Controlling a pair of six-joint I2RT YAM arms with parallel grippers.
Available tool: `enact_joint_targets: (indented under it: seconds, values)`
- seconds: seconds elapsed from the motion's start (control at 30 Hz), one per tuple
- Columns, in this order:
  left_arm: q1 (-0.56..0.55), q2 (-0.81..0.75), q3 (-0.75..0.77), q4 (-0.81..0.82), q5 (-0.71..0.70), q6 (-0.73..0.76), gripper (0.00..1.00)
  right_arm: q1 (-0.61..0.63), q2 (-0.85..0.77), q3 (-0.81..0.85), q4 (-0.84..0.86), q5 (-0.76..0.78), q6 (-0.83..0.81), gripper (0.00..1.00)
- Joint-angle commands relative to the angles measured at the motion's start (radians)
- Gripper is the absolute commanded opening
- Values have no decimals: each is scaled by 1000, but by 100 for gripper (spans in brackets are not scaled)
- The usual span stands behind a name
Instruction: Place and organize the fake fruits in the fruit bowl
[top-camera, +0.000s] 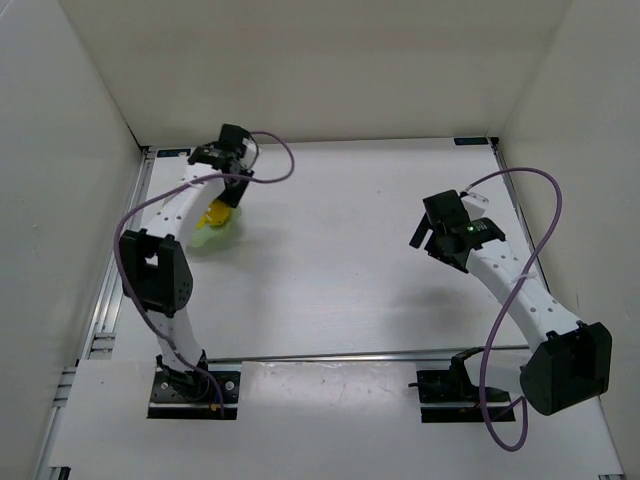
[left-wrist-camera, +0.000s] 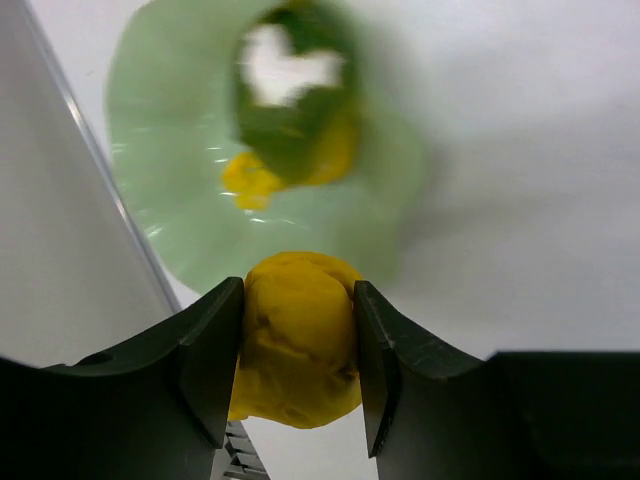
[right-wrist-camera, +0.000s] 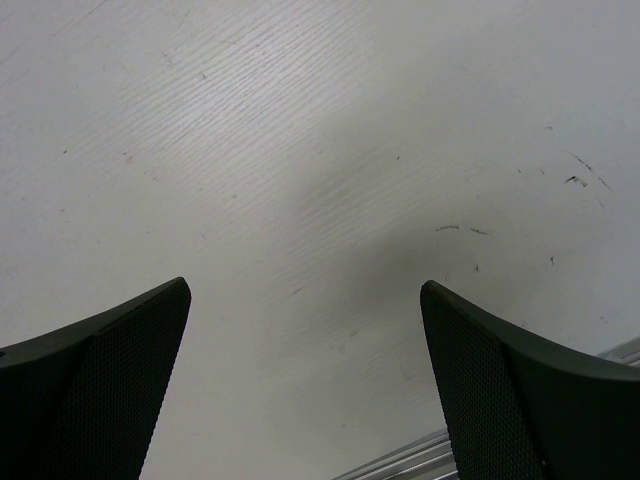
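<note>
Evidently the last fruit is in hand: the left end effector (left-wrist-camera: 298, 290) is clamped on the yellow pear (left-wrist-camera: 300, 360), with one dark finger pressed to each flank. The pear is matte, lumpy plastic that bulges past the fingertips, and it looks rigid enough to keep its shape in the grip. Just beyond the fingertips lies the fruit bowl (left-wrist-camera: 160, 200), pale translucent green with a wavy, scalloped rim and faint glossy highlights. Further ahead, inside the bowl, the round olive-green fruit (left-wrist-camera: 290, 140) with its white patch sits against a yellow piece (left-wrist-camera: 250, 180); both are blurred. I judge that the next move calls for a short advance over the free near part of the bowl, a lowering and then a gentle release, so the round fruits do not roll. The right end effector (right-wrist-camera: 305, 290) hangs with fingers spread wide, holding nothing, over the white, faintly grained and scuffed table (right-wrist-camera: 300, 150).
</note>
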Motion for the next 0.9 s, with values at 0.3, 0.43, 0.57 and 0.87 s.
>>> enact_joint_targets:
  seconds: [0.3, 0.43, 0.57, 0.87]
  values:
    - [238, 199, 220, 60, -19, 10, 100, -4, 12, 67, -23, 59, -35, 100]
    - [262, 126, 266, 26, -30, -33, 100, -4, 21, 67, -23, 68, -35, 100]
    - [287, -23, 266, 41, -20, -111, 100, -4, 30, 67, -23, 68, -44, 100]
    - [503, -283, -109, 118, -11, -149, 100, -4, 41, 57, -23, 68, -44, 100]
